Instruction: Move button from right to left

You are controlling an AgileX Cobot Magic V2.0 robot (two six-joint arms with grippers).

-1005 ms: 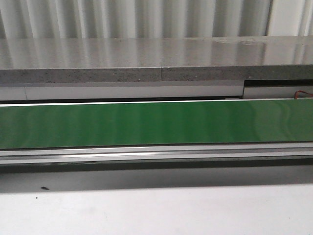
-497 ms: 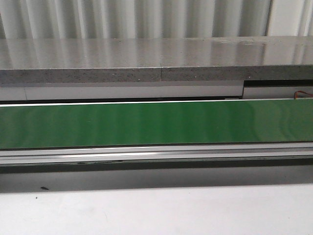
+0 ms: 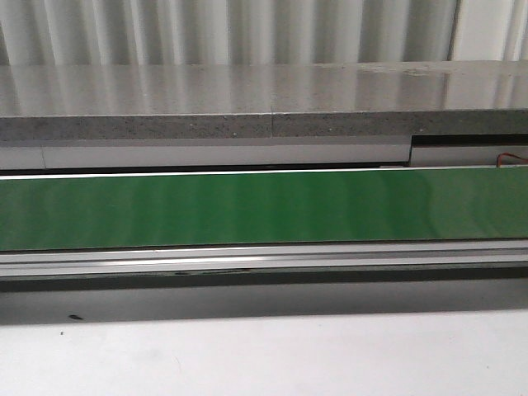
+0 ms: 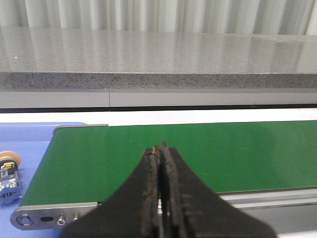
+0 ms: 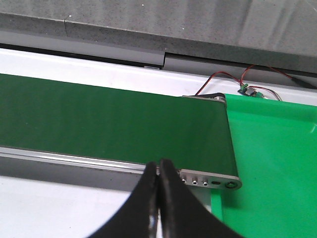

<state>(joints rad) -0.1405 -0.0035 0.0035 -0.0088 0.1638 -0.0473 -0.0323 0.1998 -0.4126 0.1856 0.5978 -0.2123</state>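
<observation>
left gripper moved lower; button (image 4: 9, 174) lies beside belt (image 4: 163, 153), apart from closed left gripper (image 4: 159, 148).

Closed left end effector (image 4: 160, 148) over green belt (image 4: 198, 153); yellow-headed button (image 4: 8, 171) on blue surface (image 4: 29, 139) beside the belt's end.

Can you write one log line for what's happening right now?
left tool: shut, empty | right tool: shut, empty | button: on blue surface beside belt end | green belt: bare
</observation>
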